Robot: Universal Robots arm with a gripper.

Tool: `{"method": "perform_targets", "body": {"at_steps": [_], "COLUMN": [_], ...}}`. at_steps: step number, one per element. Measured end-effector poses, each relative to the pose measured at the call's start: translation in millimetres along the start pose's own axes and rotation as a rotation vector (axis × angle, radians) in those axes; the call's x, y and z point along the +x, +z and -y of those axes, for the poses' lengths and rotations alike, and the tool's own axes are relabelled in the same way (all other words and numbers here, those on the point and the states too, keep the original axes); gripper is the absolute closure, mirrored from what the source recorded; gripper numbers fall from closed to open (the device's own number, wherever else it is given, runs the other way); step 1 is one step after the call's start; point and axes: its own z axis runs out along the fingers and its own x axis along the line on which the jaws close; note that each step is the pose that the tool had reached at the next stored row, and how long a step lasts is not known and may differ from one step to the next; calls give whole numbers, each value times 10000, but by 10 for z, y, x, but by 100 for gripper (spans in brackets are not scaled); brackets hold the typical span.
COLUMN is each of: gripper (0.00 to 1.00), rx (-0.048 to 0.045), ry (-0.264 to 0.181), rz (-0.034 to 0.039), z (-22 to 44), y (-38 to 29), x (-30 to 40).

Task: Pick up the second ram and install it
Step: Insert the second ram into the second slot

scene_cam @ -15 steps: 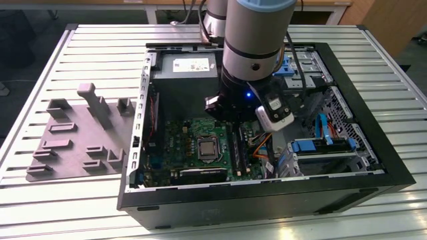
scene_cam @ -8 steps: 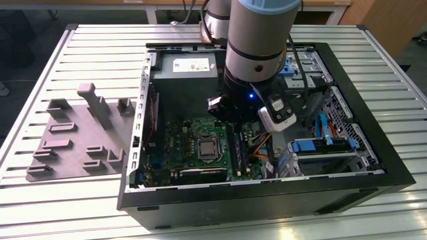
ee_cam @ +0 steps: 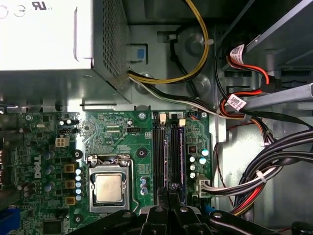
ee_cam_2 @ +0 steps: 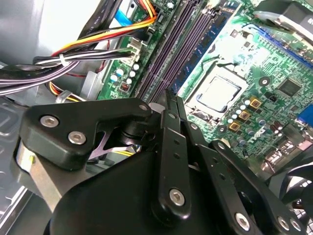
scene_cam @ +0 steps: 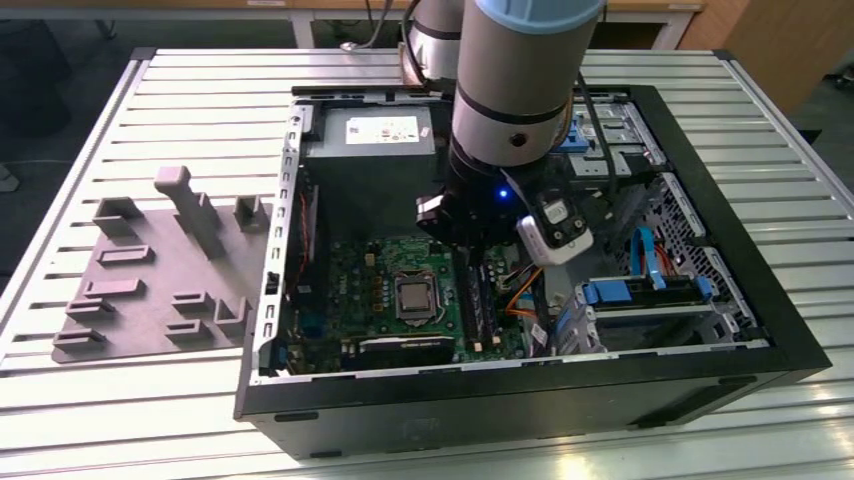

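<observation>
Hand [ee_cam_2: 171, 98] fingers pinched together over the ram in the motherboard slots [ee_cam: 168, 152] beside the CPU socket [ee_cam: 108, 183]. Stick looks light, stiff, fragile: hold by the board's long edges, not the chips.

Matt black gripper [ee_cam_2: 171, 100] links with bright metal screw heads hang over a glossy green motherboard [ee_cam: 122, 142], its processor lid [ee_cam: 108, 188] a dull brushed silver. The power supply [ee_cam: 58, 34] shows bare perforated sheet metal, the grey fixture plate [scene_cam: 160, 275] looks like matt moulded plastic, and the ribbed table [scene_cam: 200, 75] gleams like aluminium
</observation>
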Motion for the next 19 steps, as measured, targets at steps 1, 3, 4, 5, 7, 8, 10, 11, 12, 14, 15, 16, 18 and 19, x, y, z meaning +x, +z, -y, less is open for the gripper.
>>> {"method": "perform_targets", "body": {"at_steps": [1, 3, 4, 5, 7, 8, 10, 11, 12, 14, 15, 16, 18, 19], "gripper": [88, 88, 88, 88, 88, 88, 88, 88, 88, 88, 88, 88, 88, 88], "rx": [-14, -38, -52, -71, -116, -137, -173, -185, -192, -201, -202, -202, -204, -205], "ry": [-15, -41, -55, -68, -90, -101, -129, -145, -158, -177, -185, -191, -199, -204], "rz": [-1, -2, -2, 0, 4, 9, 21, 30, 37, 48, 51, 53, 58, 60], "z": [0, 1, 2, 2, 2, 3, 3, 4, 4, 5, 5, 5, 5, 6], "y": [8, 23, 29, 35, 51, 61, 80, 87, 93, 105, 109, 112, 123, 128], "x": [0, 0, 1, 1, 1, 1, 1, 1, 2, 4, 4, 4, 5, 5]}}
